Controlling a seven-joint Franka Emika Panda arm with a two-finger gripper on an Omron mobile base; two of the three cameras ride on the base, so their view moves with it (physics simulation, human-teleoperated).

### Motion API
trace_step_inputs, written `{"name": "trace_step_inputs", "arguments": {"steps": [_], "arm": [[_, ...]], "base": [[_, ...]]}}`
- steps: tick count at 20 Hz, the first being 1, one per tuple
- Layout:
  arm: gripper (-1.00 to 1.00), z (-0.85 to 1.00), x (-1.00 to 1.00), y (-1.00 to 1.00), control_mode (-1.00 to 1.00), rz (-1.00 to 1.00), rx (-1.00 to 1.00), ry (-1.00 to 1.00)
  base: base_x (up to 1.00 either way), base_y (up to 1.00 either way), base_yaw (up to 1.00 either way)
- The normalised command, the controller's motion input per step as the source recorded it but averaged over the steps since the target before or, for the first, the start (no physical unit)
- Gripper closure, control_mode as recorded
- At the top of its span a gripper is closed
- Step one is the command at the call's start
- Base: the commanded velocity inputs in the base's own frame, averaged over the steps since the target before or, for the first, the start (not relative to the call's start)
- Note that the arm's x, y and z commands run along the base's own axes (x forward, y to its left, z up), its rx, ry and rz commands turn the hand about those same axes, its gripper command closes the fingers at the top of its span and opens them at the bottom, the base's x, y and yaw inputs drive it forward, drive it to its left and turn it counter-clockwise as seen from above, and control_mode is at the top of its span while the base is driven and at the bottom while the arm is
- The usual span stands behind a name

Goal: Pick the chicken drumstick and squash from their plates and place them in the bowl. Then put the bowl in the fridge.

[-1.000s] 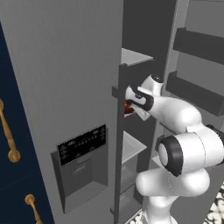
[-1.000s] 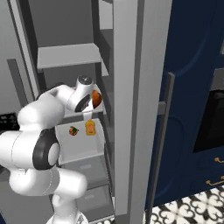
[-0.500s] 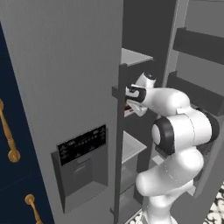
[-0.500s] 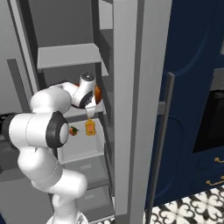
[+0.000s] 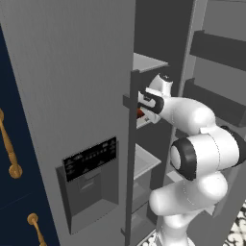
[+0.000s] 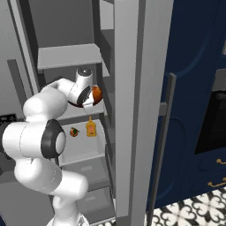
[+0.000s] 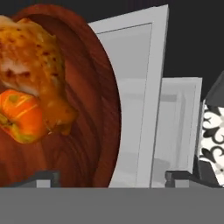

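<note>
Two dark fingertips (image 7: 46, 177) stand wide apart at the bottom of the hand view, one on each side of the rim of the bowl (image 7: 94, 109), so the gripper (image 7: 111, 178) reads as released, its jaws spread and no longer pinching the rim. Whether either tip touches the wall cannot be told. Just beyond them the bowl holds the chicken drumstick (image 7: 37, 57) with the squash (image 7: 19, 116) pressed against it.

From the right base view, the gripper (image 6: 90, 102) is at the bowl (image 6: 95, 93) over a grey shelf (image 6: 81, 115) inside the open fridge (image 6: 128, 88); a small amber bottle (image 6: 91, 128) and a small red item (image 6: 73, 131) sit on the shelf below. The left base view shows only a red sliver of the bowl (image 5: 140, 113) past the door edge.

The main risk, as I judge it: a fingertip inside the rim could hook the wall on withdrawal and drag or tip the bowl off the shelf front, spilling both foods. A straight pull-back clear of the rim avoids that. Further in, the arm could clip the fridge's centre post.
</note>
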Motion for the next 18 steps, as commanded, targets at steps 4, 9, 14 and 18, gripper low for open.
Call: {"name": "trace_step_inputs", "arguments": {"steps": [4,9,14,18], "arm": [[-1.00,0.56,-0.99,0.02,-1.00,0.00,0.00,-0.08],[-1.00,0.72,-1.00,0.00,-1.00,0.00,0.00,-0.03],[-1.00,0.63,-1.00,0.00,-1.00,0.00,0.00,-0.05],[-1.00,0.45,-1.00,0.00,-1.00,0.00,0.00,-0.10]], "base": [[0.00,0.00,0.00],[0.00,0.00,0.00],[0.00,0.00,0.00],[0.00,0.00,0.00]]}}
